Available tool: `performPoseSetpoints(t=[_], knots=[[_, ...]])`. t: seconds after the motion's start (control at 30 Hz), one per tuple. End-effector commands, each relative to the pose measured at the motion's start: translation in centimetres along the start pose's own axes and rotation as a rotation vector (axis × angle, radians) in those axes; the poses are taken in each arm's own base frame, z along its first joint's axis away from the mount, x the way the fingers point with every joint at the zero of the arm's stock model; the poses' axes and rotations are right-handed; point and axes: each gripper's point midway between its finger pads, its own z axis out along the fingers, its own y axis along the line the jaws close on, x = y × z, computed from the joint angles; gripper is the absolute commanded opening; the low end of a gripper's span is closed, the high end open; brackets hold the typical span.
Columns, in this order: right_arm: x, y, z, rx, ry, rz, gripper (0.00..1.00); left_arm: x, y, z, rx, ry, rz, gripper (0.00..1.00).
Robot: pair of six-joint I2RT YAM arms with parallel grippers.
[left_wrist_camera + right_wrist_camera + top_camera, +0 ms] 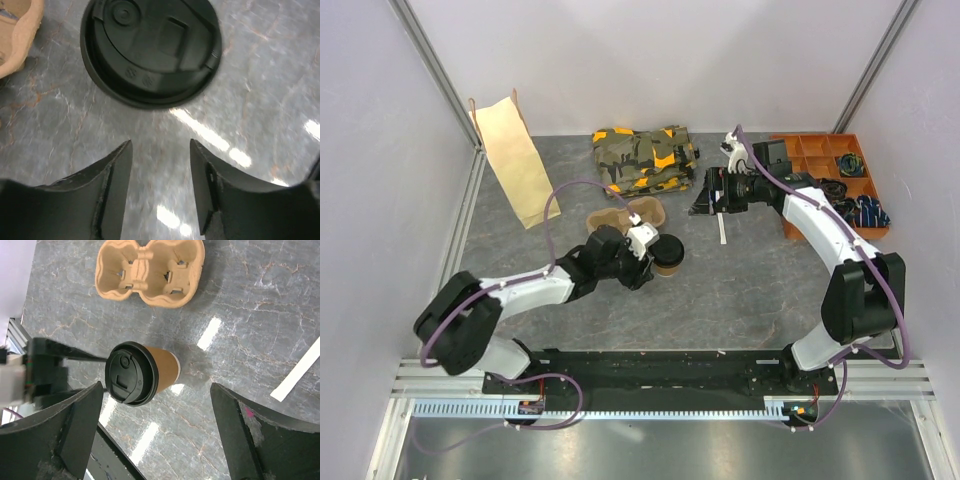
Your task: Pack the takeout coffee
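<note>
Coffee (pixel 134 380), tan wall hidden from left wrist, left gripper (pixel 160 143), right gripper (pixel 156 386) both released

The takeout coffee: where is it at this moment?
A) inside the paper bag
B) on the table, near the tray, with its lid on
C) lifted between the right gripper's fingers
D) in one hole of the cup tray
B: the takeout coffee stands on the grey table near the cup tray, whose two holes are both empty, and the black lid is on it.

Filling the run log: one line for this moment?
left pincer open, cup ahead | right pincer open, away | cup lidded, upright | tray empty
</note>
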Motion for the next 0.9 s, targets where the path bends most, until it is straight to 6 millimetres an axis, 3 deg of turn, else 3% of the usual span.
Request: performPoseSetpoints(t=[0.0, 0.37, 0.4, 0.43, 0.5, 0.67, 0.8, 0.87], knots=[[-0.3, 0.4, -0.9, 0.007, -0.029, -0.015, 0.97, -4.3, 0.8, 2.8, -0.044, -0.145, -0.017, 0.50], [-1.1, -1.2, -1.8, 0.033, -0.068, 0.029, 0.98, -8.0, 2.2, 8.3, -0.072, -0.194, -0.086, 0.36], [-1.1, -1.4, -1.7, 0.036, -0.067, 0.036, 0.98, -9.3, 2.2, 8.7, -0.067, -0.218, -0.091, 0.36], [-1.1, -1.6, -1.8, 0.040, -0.070, 0.036, 0.98, -8.5, 2.3, 9.8, -0.061, -0.196, -0.105, 0.36], [-1.3, -1.9, -2.0, 0.050, -0.075, 0.042, 0.98, -9.8, 2.0, 11.0, -0.050, -0.219, -0.110, 0.35], [-2.0, -2.3, -2.3, 0.064, -0.094, 0.040, 0.98, -10.6, 1.7, 13.8, -0.047, -0.228, -0.100, 0.35], [-2.8, -2.4, -2.9, 0.077, -0.112, 0.023, 0.98, -10.8, 1.6, 14.0, -0.038, -0.216, -0.094, 0.35], [-3.5, -2.2, -3.2, 0.078, -0.125, 0.009, 0.98, -10.8, 1.4, 12.6, -0.033, -0.192, -0.089, 0.39]])
